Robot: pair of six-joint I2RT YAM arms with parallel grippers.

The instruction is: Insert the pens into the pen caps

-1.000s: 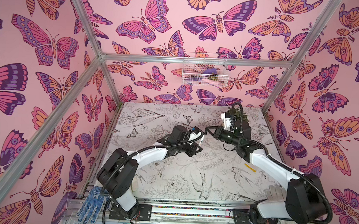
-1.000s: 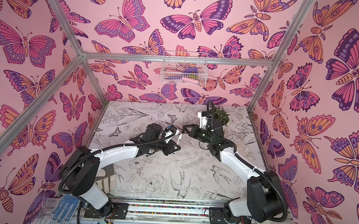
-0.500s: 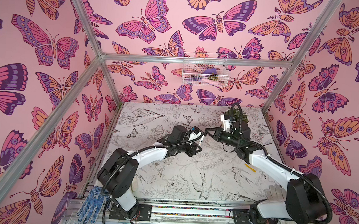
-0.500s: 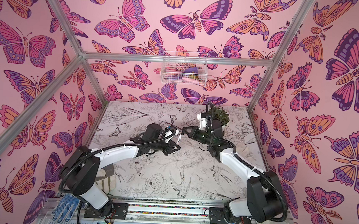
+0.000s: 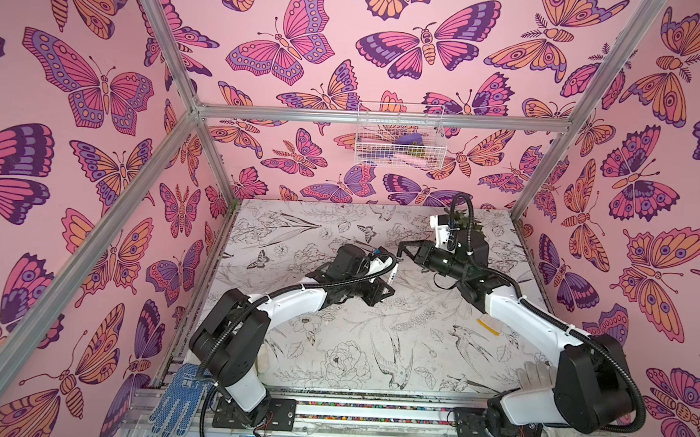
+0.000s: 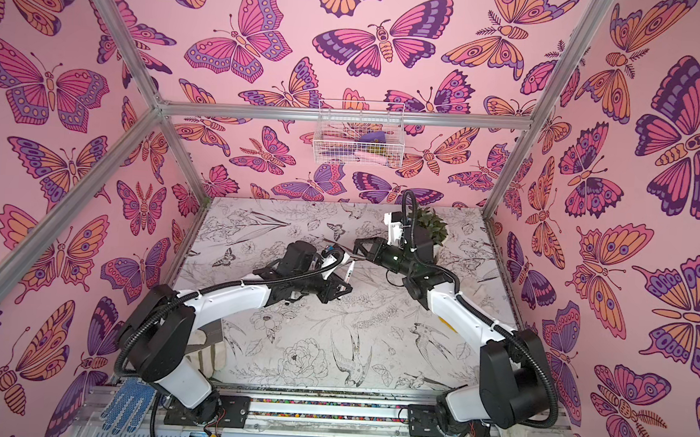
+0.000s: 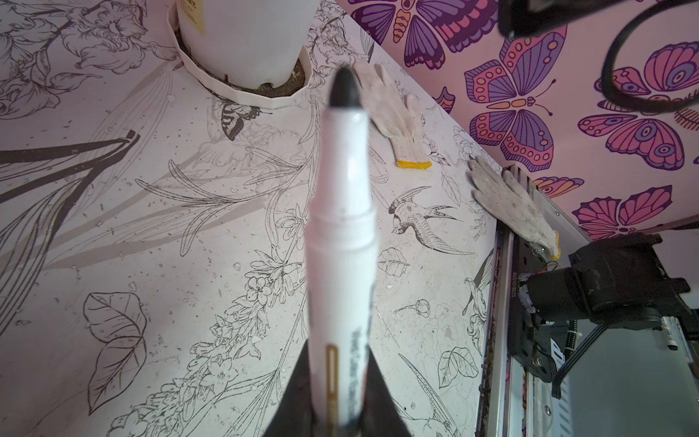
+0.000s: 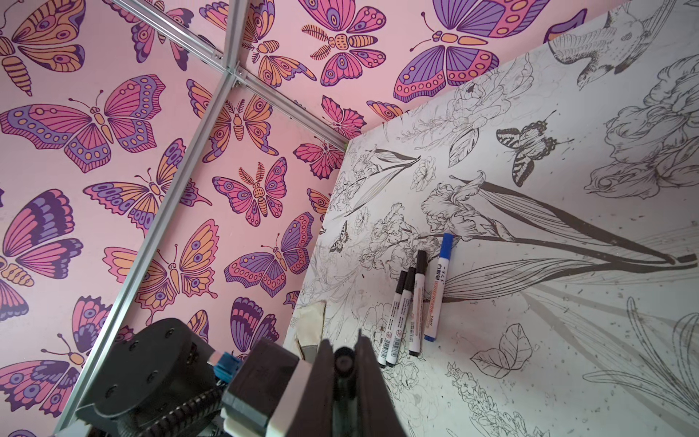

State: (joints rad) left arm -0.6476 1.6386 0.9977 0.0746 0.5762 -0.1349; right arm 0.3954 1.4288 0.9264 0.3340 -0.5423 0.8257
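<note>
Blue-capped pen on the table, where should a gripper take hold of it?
Take the blue-capped pen at mid-barrel, straight down from above, closing across its width. It lies flat at the row's end: bare table on one side, a black-capped pen close on the other.

Our left arm (image 5: 289, 303) reaches from its base at the near edge in toward the middle, elbow bent and forearm held low, in both top views. The left gripper (image 7: 337, 352) is closed on the barrel of a pen (image 7: 340, 246), whose dark tip points away from the wrist. Our right arm (image 5: 521, 317) stretches farther back and bends inward, so its wrist lies level and points toward the left one. The right gripper (image 8: 345, 352) is clamped on a black cap (image 8: 343, 359), which we see end-on between the two fingers. In a top view the right gripper (image 6: 357, 245) hangs just beside the pen's (image 6: 349, 271) tip, apart from it.
</note>
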